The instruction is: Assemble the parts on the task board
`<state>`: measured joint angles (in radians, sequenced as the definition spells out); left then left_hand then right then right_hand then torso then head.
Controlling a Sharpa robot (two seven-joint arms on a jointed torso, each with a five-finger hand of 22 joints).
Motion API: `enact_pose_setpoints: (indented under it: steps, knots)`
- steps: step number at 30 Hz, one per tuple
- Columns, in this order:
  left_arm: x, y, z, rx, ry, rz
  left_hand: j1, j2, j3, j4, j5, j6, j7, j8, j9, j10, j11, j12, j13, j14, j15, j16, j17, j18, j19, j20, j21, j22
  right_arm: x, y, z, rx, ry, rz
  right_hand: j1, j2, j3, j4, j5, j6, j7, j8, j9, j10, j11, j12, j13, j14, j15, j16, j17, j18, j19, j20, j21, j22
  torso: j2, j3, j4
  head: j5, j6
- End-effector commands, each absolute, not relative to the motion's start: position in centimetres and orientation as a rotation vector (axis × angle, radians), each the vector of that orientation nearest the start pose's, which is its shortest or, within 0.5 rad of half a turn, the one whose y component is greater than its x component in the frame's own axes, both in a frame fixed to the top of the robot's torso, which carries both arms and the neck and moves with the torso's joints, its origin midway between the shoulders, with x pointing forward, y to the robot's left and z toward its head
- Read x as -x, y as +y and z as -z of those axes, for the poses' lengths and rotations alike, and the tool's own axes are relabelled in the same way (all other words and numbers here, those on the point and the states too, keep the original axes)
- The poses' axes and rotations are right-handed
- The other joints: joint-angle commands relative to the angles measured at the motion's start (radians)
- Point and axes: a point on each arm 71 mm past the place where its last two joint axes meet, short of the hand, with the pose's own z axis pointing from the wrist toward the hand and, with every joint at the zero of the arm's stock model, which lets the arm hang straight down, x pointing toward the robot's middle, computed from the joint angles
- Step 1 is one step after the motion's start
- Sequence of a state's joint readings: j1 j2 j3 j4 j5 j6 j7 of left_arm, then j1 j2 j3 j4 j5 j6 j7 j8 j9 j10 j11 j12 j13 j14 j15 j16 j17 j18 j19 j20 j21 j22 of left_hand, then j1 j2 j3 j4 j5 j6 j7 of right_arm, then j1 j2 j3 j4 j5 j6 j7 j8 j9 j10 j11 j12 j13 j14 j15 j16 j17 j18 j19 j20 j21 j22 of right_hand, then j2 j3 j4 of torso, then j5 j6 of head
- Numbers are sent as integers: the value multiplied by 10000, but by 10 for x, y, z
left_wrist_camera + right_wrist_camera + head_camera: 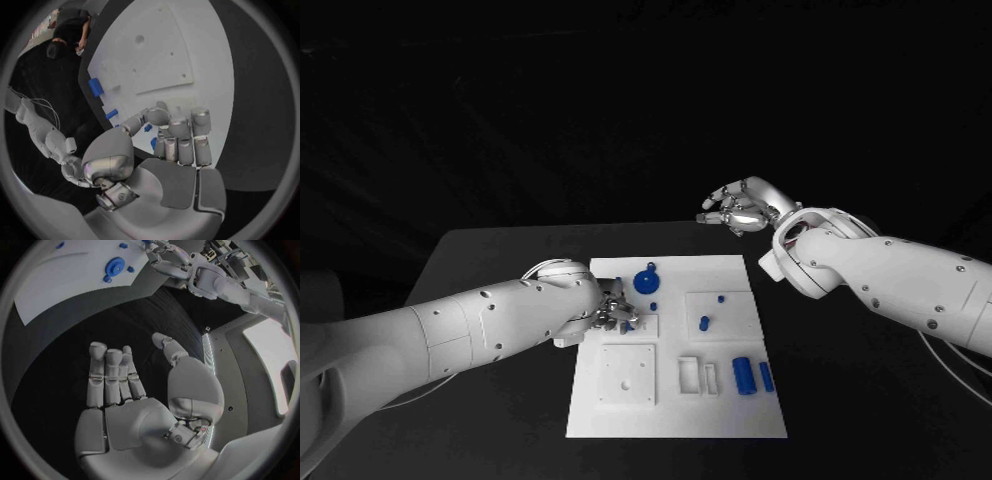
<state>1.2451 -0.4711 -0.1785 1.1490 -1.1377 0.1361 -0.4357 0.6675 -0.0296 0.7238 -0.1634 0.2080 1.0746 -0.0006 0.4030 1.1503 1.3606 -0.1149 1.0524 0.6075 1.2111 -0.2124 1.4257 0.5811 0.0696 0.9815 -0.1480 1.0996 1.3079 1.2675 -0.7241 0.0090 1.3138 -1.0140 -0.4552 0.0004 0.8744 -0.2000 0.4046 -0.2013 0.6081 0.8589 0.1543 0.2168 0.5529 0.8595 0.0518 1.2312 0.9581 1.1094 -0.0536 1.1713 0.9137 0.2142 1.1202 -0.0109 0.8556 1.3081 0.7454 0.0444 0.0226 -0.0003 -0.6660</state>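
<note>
The white task board lies in the middle of the black table. My left hand rests on its left edge, fingers curled in, and pinches a small blue part between thumb and fingers. On the board lie a round blue disc, a small blue peg, a short blue piece and two blue cylinders. My right hand hovers beyond the board's far right corner, fingers apart and holding nothing. The right wrist view shows that open palm, the disc and the board.
A square white plate with small holes is set in the board's near left, and upright white slots stand beside the cylinders. Black table surrounds the board on all sides.
</note>
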Motion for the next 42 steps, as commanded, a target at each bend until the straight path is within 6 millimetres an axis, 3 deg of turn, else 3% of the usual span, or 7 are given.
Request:
enact_pose_setpoints:
  steps: [1,8,10,16,34,36,42]
  knots:
    - [-522,130,264,-52,23226,3540,-1,-119,-66,38,-63,124,-13,-42,17,-43,24,-46,-9,-55,-18,-48,-13,0,2,-1258,-51,78,-543,-209,139,-2911,15018,-8309,-18,4,6,80,69,-49,101,17,-17,-83,17,57,-11,-56,-9,46,-17,476,15,-31,-44,132,3,-1,-5,1,6]
    - [-524,132,264,78,23119,3489,11,-207,-115,211,-262,173,-26,-109,77,-35,14,-52,-8,-45,-31,-48,-13,14,11,-1261,-64,75,-543,-209,139,-2913,15016,-8307,-19,3,3,84,70,-50,101,18,-17,-85,18,60,-15,-57,-9,47,-18,476,16,-31,-45,134,4,0,-1,-6,22]
    - [-524,133,264,88,23117,3476,37,-241,-147,297,-853,196,-37,-152,122,-29,6,-51,-5,-42,-40,-47,-13,25,9,-1263,-75,75,-543,-209,139,-2916,15018,-8303,-20,3,3,85,70,-49,101,19,-17,-85,18,61,-15,-57,-9,48,-19,476,16,-31,-45,134,4,0,-1,-7,19]
    - [-525,134,264,120,23095,3408,28,-459,-224,569,-1542,279,-52,-250,247,-23,-12,-57,1,-36,-55,-46,-9,38,4,-1258,-92,84,-543,-210,139,-2917,15019,-8299,-21,3,1,88,70,-49,101,20,-18,-86,18,63,-18,-57,-8,49,-20,476,16,-30,-46,135,3,-1,2,-11,32]
    - [-525,138,264,245,23003,3352,-257,-1438,-418,1267,-1597,365,-69,-307,455,-4,-30,-41,42,-42,-75,-4,23,71,30,-1254,-83,75,-543,-211,140,-2934,15017,-8278,-27,0,-5,96,71,-49,102,22,-19,-89,18,69,-25,-58,-8,51,-23,476,16,-30,-49,138,4,-4,2,-22,41]
    - [-526,139,264,287,22952,3367,-427,-1198,-1125,1025,-1595,332,-60,-329,530,-37,-22,-28,72,-78,-62,19,45,72,-39,-1243,-54,108,-543,-210,140,-2933,15017,-8282,-28,2,-6,97,72,-49,102,22,-19,-89,18,69,-26,-59,-8,51,-24,476,16,-29,-49,138,3,-4,3,-19,39]
    - [-525,143,263,504,22778,3488,-574,-1317,-1487,998,-1595,335,-83,-367,574,-58,-44,-34,87,-101,-88,16,51,115,-94,-1261,-86,95,-542,-211,141,-2941,15017,-8274,-37,5,-9,107,76,-50,102,23,-20,-90,18,72,-30,-59,-8,53,-26,476,17,-28,-51,139,1,-3,-1,-19,53]
